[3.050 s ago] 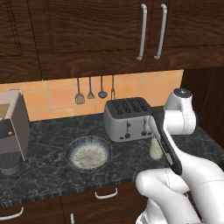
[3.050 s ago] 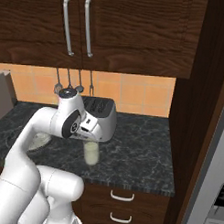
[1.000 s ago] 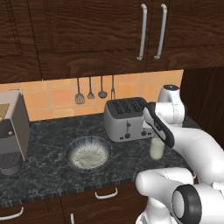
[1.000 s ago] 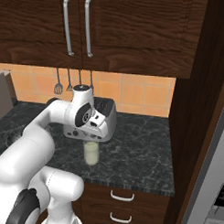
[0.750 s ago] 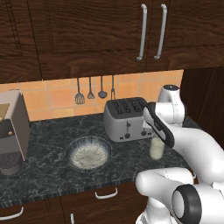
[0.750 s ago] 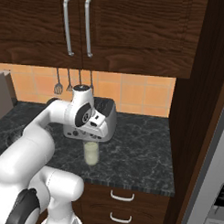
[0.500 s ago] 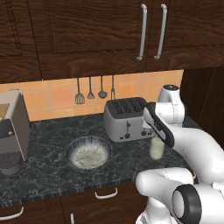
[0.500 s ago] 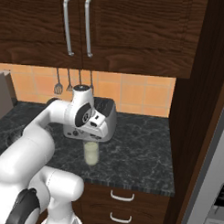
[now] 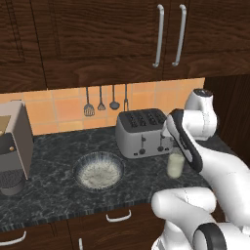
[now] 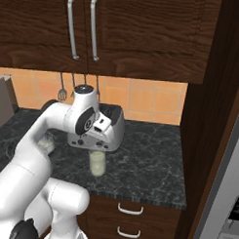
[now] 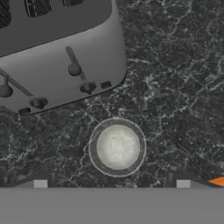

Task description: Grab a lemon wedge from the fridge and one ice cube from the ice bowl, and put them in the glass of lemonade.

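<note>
The glass of lemonade (image 11: pixel 117 147) stands on the dark counter just in front of the silver toaster. In the hand view I look straight down into it, and a faint paler squarish patch shows in the liquid. My gripper (image 11: pixel 111 183) hangs directly above the glass, open, with nothing between its widely spaced tips. The same glass (image 9: pixel 176 163) (image 10: pixel 96 163) shows below the hand in both base views. The ice bowl (image 9: pixel 99 170) sits to the left of the toaster. The fridge (image 10: pixel 230 203) is at the far right edge. The lemon wedge is out of view.
The silver toaster (image 9: pixel 141 132) (image 11: pixel 57 52) stands close behind the glass. A coffee machine (image 9: pixel 12 146) is at the counter's left end. Utensils hang on the tiled wall (image 9: pixel 101 101). Dark cabinets hang overhead, and a tall dark panel (image 10: pixel 209 119) stands to the right.
Since three seconds ago the hand has shifted a little but stayed above the glass. Over the last second the arm has moved slightly.
</note>
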Controlling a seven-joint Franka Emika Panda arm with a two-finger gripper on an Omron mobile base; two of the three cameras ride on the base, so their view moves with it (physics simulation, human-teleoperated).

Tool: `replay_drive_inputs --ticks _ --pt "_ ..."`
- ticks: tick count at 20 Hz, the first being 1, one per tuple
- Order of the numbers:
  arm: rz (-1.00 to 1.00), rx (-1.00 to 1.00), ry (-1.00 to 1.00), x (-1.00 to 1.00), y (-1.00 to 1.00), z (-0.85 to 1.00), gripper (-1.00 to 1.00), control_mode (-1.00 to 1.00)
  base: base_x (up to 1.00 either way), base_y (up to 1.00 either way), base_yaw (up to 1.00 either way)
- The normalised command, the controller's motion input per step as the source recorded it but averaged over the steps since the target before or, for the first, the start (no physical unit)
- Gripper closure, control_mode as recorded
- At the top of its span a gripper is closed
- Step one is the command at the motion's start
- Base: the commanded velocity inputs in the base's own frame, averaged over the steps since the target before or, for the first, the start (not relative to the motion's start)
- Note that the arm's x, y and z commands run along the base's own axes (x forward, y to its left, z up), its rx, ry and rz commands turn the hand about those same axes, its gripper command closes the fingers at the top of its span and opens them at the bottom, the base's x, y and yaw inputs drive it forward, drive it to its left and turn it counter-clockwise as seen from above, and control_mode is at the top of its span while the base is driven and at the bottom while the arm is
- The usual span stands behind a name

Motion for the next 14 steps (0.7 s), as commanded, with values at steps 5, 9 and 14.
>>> replay_drive_inputs --ticks 5,9,14 --pt "0.0 0.0 -0.15 -0.2 0.22 0.34 -1.0 -1.0 0.0 0.0 0.0" --pt "0.05 0.0 -0.1 -0.55 0.86 0.0 -1.0 -1.0 0.0 0.0 0.0" --pt "0.13 0.0 0.0 -0.97 0.53 0.0 -1.0 -1.0 0.0 0.0 0.0"
